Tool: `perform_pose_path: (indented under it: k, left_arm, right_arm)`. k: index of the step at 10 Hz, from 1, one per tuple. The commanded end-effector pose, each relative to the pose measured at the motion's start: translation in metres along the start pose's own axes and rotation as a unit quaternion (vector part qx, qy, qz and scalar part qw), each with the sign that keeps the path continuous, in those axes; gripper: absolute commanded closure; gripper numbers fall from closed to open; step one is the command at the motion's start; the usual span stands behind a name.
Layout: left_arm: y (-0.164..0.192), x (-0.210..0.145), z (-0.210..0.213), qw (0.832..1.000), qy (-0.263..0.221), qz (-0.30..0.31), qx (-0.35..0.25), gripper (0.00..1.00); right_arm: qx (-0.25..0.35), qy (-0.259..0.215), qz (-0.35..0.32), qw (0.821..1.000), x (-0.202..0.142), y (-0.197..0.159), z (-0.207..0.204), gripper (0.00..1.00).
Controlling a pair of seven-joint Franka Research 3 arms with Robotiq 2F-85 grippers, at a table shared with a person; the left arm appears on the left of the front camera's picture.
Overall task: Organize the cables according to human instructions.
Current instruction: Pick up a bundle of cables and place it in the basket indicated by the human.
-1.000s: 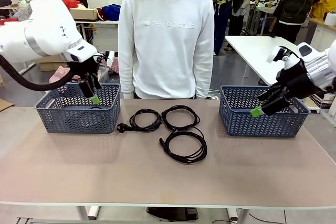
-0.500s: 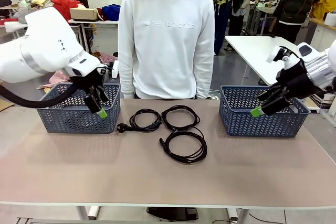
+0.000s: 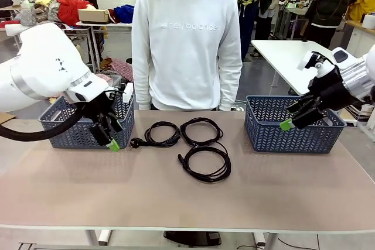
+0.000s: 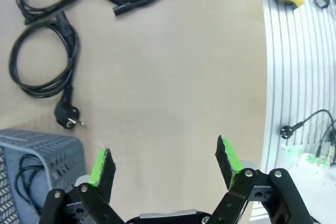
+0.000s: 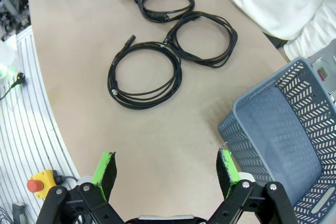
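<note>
Three cables lie coiled on the table between the baskets: one with a plug (image 3: 158, 134), one behind the middle (image 3: 201, 130) and one nearer the front (image 3: 205, 164). Another cable (image 4: 23, 179) lies inside the left basket (image 3: 65, 136). My left gripper (image 3: 108, 137) hangs open and empty just in front of that basket's right corner, left of the plug (image 4: 69, 118). My right gripper (image 3: 291, 119) stands open and empty above the front left of the right basket (image 3: 293, 139). The right wrist view looks down on the three coils (image 5: 145, 75) (image 5: 202, 38) (image 5: 165, 3) beyond its open gripper (image 5: 166, 156).
A person in a white sweatshirt (image 3: 186, 39) stands at the far edge, behind the cables, arms hanging down. The right basket (image 5: 283, 129) holds nothing. Bare tabletop (image 3: 176, 203) stretches along the front. An emergency stop button (image 5: 34, 184) sits off the table's edge.
My left gripper has come out from above the left basket, moving right and down to its front corner near the plug. The right arm and the cables have not moved.
</note>
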State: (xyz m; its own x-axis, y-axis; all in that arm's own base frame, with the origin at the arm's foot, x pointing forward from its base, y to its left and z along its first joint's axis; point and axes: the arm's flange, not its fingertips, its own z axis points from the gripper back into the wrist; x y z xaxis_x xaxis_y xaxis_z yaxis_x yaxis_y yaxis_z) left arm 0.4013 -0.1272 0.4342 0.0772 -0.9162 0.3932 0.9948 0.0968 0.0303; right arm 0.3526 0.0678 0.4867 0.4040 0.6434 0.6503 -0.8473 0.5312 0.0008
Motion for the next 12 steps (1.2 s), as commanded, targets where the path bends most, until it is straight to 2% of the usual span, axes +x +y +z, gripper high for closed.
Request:
perform_pose_path:
  k: [1, 2, 12]
  left_arm:
    - [-0.0021, -0.0065, 0.0004, 1.0, -0.021, -0.005, -0.004, 0.0]
    - [0.0, 0.0, 0.0, 1.0, 0.0, 0.0, 0.0, 0.0]
    - [0.0, 0.0, 0.0, 1.0, 0.0, 0.0, 0.0, 0.0]
  right_arm:
    - [0.008, -0.009, 0.01, 1.0, -0.0013, -0.0043, -0.0005, 0.0]
    - [0.008, -0.009, 0.01, 1.0, -0.0013, -0.0043, -0.0005, 0.0]
    - [0.008, -0.009, 0.01, 1.0, -0.0013, -0.0043, -0.0005, 0.0]
